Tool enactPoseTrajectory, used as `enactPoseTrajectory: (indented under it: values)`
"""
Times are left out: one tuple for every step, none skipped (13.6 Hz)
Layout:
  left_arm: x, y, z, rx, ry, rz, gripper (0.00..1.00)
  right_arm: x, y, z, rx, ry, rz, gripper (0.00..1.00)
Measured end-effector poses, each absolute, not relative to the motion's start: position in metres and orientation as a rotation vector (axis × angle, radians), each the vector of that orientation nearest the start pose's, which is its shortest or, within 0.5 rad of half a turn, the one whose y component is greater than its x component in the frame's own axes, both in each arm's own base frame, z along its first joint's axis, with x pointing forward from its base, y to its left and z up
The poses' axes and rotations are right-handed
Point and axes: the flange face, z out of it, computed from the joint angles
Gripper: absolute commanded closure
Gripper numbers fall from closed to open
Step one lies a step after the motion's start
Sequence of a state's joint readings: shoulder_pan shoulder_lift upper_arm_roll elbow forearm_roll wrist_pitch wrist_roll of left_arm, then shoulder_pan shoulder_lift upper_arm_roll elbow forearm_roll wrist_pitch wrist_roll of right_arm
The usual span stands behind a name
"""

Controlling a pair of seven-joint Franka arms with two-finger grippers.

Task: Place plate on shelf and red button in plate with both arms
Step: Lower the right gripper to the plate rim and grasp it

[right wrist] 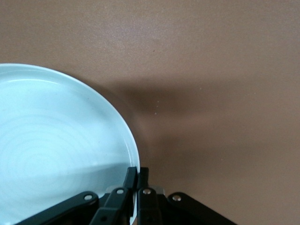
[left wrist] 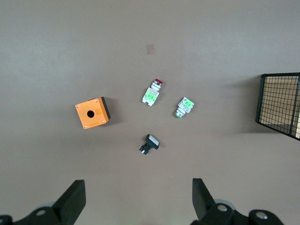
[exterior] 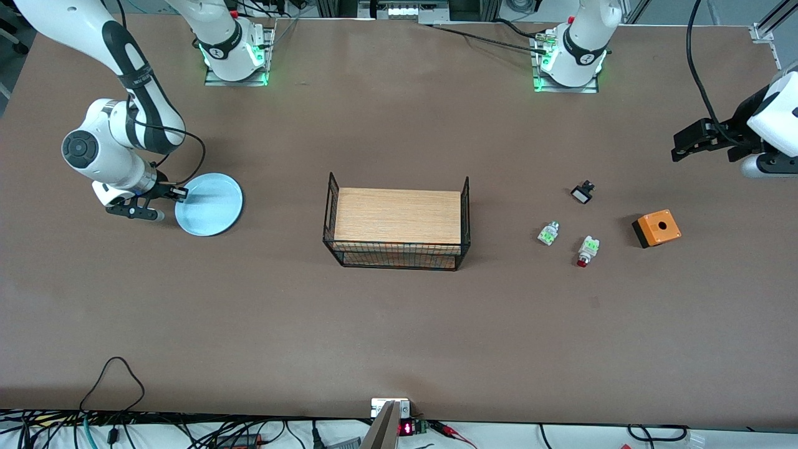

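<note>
Legible markings: almost none. A small display module (exterior: 406, 428) at the edge of the worktop (exterior: 399, 324) nearest the front camera shows lit red digits, too small to read. Each of the two arm bases carries a dark band with a small pale mark on it, not decipherable as a letter or logo. The orange box (exterior: 656, 228), the small switch parts and the plate (exterior: 209, 204) show no printing in any view. Neither wrist view contains text, numbers or signs.
</note>
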State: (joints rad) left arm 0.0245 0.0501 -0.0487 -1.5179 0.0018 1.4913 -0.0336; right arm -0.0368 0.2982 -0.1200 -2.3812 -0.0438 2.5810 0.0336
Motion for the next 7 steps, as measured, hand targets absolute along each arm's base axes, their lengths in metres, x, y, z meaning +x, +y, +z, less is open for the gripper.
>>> enactPoseTrajectory:
  values:
    - [0.561,-0.010,0.616,-3.138,-0.021,0.119,0.00,0.488,-0.079,0.190,-3.180,0.237,0.160,1.00]
    - [0.560,-0.007,0.617,-3.138,-0.030,0.121,0.00,0.488,-0.079,0.190,-3.180,0.237,0.160,1.00]
    - [0.559,-0.005,0.617,-3.138,-0.036,0.122,0.00,0.488,-0.079,0.190,-3.179,0.237,0.167,1.00]
    - [0.559,-0.004,0.618,-3.138,-0.039,0.121,0.00,0.489,-0.079,0.193,-3.177,0.239,0.180,1.00]
    - [0.558,-0.004,0.618,-3.138,-0.039,0.121,0.00,0.491,-0.079,0.198,-3.172,0.248,0.197,1.00]
    - [0.558,-0.005,0.618,-3.138,-0.037,0.121,0.00,0.494,-0.078,0.209,-3.165,0.259,0.216,1.00]
    - [0.558,-0.005,0.618,-3.138,-0.035,0.121,0.00,0.496,-0.077,0.224,-3.154,0.266,0.235,1.00]
